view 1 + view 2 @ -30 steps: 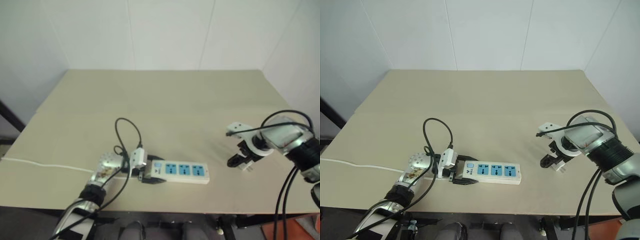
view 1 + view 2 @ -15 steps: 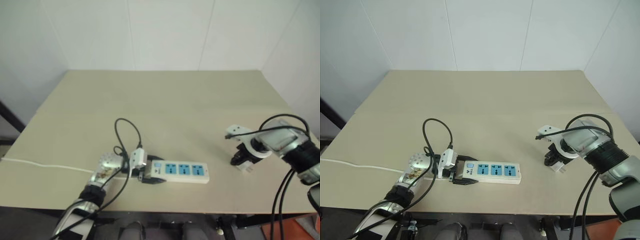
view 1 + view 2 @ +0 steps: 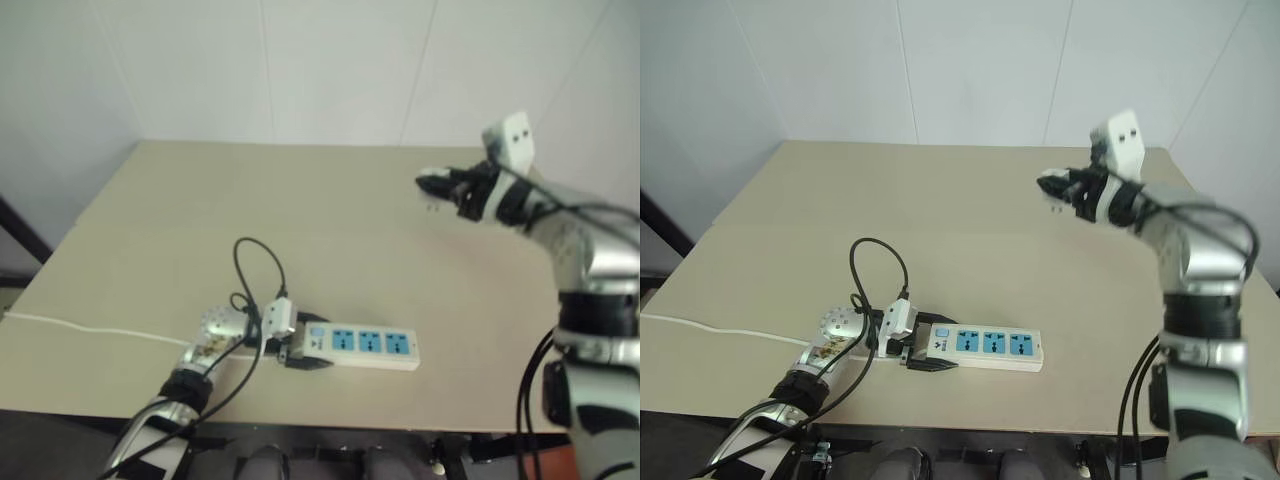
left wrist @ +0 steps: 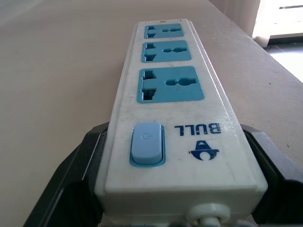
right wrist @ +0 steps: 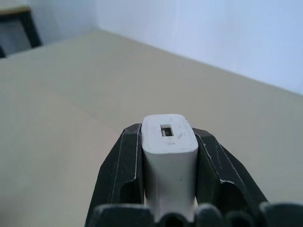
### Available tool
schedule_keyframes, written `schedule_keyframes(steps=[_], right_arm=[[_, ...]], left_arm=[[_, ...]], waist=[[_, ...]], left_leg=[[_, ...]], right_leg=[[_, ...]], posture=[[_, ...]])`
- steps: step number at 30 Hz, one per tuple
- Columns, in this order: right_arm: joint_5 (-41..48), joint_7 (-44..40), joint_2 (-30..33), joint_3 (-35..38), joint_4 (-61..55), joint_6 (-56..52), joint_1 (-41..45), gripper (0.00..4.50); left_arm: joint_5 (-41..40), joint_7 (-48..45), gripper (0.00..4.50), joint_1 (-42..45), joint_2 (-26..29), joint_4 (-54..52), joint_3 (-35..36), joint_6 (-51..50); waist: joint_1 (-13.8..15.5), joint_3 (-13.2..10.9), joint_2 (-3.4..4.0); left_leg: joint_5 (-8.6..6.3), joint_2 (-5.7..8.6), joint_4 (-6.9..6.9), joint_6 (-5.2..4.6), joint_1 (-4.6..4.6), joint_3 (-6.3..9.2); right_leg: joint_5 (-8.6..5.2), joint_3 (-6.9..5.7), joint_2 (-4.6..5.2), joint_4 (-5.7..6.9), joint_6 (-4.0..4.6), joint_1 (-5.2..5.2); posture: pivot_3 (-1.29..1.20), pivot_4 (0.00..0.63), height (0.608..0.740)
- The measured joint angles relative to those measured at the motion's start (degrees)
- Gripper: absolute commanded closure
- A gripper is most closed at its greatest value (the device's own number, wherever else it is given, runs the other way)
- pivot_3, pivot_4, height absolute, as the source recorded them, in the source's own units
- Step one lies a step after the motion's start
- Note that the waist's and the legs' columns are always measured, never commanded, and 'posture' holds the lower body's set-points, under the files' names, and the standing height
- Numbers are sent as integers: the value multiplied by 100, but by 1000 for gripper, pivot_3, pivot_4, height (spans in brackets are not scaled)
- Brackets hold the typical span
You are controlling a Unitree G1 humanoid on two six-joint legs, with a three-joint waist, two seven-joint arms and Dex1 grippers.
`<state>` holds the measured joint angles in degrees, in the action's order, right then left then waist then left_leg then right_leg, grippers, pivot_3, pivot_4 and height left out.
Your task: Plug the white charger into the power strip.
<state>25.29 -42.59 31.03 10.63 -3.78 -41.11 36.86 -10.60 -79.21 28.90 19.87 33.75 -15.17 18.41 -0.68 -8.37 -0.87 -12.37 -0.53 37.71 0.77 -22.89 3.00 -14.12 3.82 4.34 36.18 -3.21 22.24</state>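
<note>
While the power strip (image 3: 358, 343) lies flat on the beige table (image 3: 330, 210) in the lower middle of the left eye view, the left gripper (image 3: 297, 349) grasps its switch end, one black finger (image 4: 71, 184) against each long side. The fingers stand wide apart because the strip's full width sits between them. In the left wrist view the strip runs away from the camera. A pale blue rocker switch (image 4: 147, 143) sits nearest, and beside it is the dark blue word "BULL" (image 4: 197, 128) above a small logo; both read upside down from this angle. Beyond the switch come three blue socket faces (image 4: 171, 84) in a row, all unoccupied. A thin white cord (image 3: 90, 329) leaves the strip's switch end and trails toward the left edge of the frame.

The right gripper (image 3: 437, 187) is raised in the upper right of the left eye view, well above the table and well apart from the strip. It is closed on the white charger (image 5: 169, 156). In the right wrist view the two black fingers (image 5: 120, 170) press against the charger's opposite sides, and its end face with a small rectangular port (image 5: 166, 130) faces the camera. No writing can be read on the charger. A looped black cable (image 3: 256, 265) arches over the left wrist.
</note>
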Motion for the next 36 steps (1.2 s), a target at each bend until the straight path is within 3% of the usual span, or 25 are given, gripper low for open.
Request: schedule_keyframes(steps=[3,12,21,36], right_arm=[[267,-895,-278,-298,-245,788,-1026,3380],[476,-2216,-798,-1097,-51,1935,-1408,3380],[122,-2595,-1165,-1534,839,2867,-1402,3380],[-335,-2355,-1240,-1909,967,3305,-1555,3380]], left_arm=[[0,21,1157,20,19,71,33,0],[2,64,1157,14,32,89,16,-3],[2,67,1157,12,41,73,11,-7],[1,83,1157,-26,110,-54,3,-115]], waist=[[-34,-5,17],[-42,-5,19],[-35,-5,19],[-46,-5,19]], left_leg=[[2,3,5,0,8,-7],[3,-2,4,-1,40,-11],[3,-2,3,-1,40,-11],[2,-7,1,0,39,-12]], right_leg=[[-8,10,0,4,-18,-2],[-17,16,-6,0,-33,-25],[-17,17,-7,1,-33,-22],[-18,18,-12,0,-31,-18]], posture=[[0,150,740],[0,150,740],[0,150,740],[0,150,740]])
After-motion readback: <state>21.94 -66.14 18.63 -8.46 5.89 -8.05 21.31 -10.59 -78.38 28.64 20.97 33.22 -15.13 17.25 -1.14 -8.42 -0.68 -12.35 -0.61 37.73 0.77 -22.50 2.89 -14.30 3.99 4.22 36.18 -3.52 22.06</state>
